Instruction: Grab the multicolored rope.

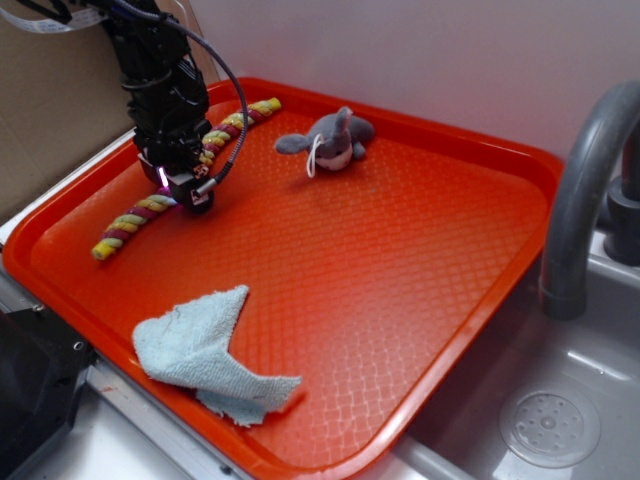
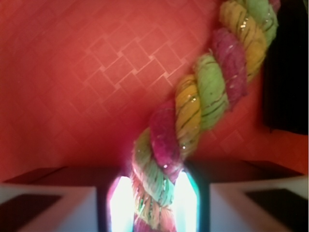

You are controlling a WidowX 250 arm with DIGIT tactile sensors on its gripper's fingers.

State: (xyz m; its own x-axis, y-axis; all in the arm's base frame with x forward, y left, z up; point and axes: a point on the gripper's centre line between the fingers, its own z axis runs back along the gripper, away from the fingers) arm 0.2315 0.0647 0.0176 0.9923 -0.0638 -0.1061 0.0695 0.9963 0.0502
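The multicolored rope (image 1: 130, 222), twisted from yellow, dark pink and pale green strands, lies diagonally along the far left side of the orange tray (image 1: 400, 260). My gripper (image 1: 185, 192) is down on the rope's middle, and the black arm hides part of it. In the wrist view the rope (image 2: 203, 96) runs from the top right down between my gripper (image 2: 157, 193) jaws. The glowing pads (image 2: 120, 203) press on both sides and the rope looks narrower there. The rope rests on the tray floor (image 2: 87, 72).
A grey plush toy (image 1: 330, 140) lies at the back of the tray, right of the rope. A crumpled light blue cloth (image 1: 205, 355) sits at the tray's front edge. A grey faucet (image 1: 585, 190) and a sink drain (image 1: 548, 428) are to the right.
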